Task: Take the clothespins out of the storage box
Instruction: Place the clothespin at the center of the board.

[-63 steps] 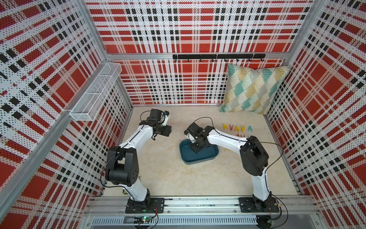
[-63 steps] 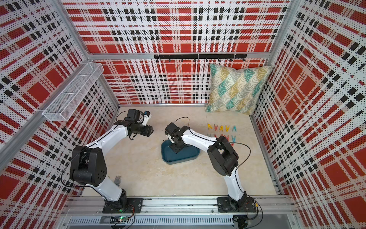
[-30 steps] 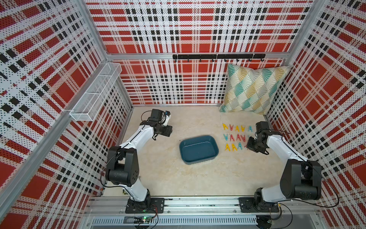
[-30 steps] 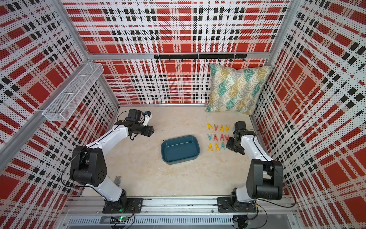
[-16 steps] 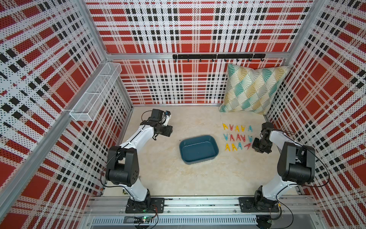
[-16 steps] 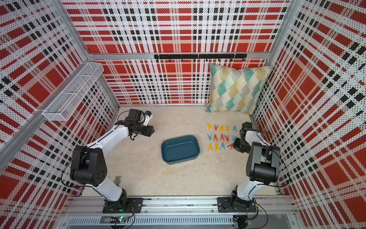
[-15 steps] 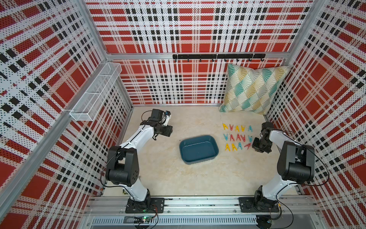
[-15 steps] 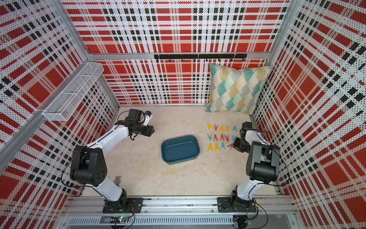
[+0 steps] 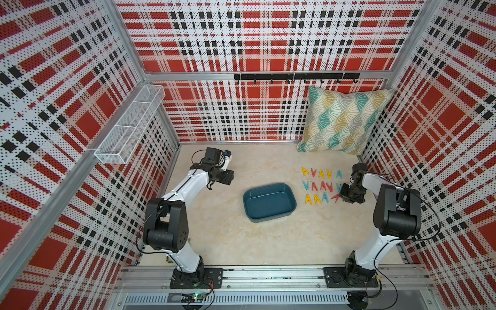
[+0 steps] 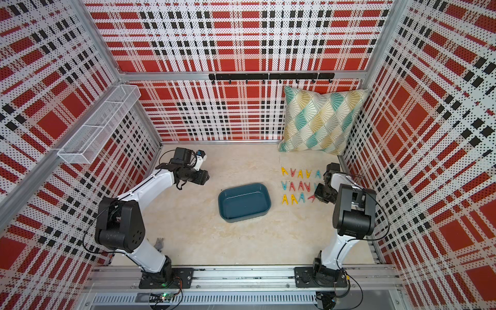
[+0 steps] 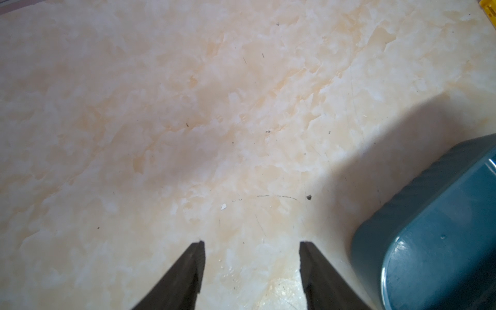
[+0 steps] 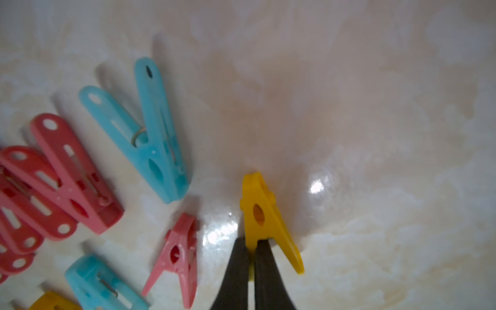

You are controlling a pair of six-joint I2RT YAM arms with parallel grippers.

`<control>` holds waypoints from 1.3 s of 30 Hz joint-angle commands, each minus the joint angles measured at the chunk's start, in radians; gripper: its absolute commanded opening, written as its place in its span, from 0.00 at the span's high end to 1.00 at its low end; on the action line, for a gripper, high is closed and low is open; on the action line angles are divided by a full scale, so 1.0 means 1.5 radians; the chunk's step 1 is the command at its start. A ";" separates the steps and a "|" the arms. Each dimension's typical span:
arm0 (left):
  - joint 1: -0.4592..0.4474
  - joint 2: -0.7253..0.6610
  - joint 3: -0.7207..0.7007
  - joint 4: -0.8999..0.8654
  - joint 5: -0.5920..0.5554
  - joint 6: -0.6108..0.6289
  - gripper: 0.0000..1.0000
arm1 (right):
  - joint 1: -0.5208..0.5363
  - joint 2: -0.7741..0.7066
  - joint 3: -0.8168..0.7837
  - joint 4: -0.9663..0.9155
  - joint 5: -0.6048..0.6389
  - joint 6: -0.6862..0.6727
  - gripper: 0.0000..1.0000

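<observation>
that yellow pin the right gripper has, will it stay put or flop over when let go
The yellow pin looks like stiff plastic, probably very light. The right gripper pinches only one leg, so it may pivot in the grip. Let go, it would likely drop flat like the pink pin beside it, not roll.

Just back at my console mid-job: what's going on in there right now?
The right gripper is shut on a yellow clothespin beside the other clothespins, which lie in rows on the table next to the storage box. The box looks empty in both top views. The left gripper is open over bare table near the box, holding nothing.
</observation>
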 commanded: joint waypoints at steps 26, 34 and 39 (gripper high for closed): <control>0.004 -0.034 -0.007 0.013 -0.010 0.000 0.37 | 0.068 -0.271 0.001 -0.004 -0.009 -0.019 0.36; 0.020 -0.080 -0.033 0.053 -0.061 -0.015 0.34 | 0.186 -0.362 -0.093 0.179 -0.020 -0.063 0.28; 0.045 -0.116 -0.085 0.132 -0.121 -0.036 0.32 | 0.221 -0.382 -0.152 0.306 -0.001 -0.077 0.16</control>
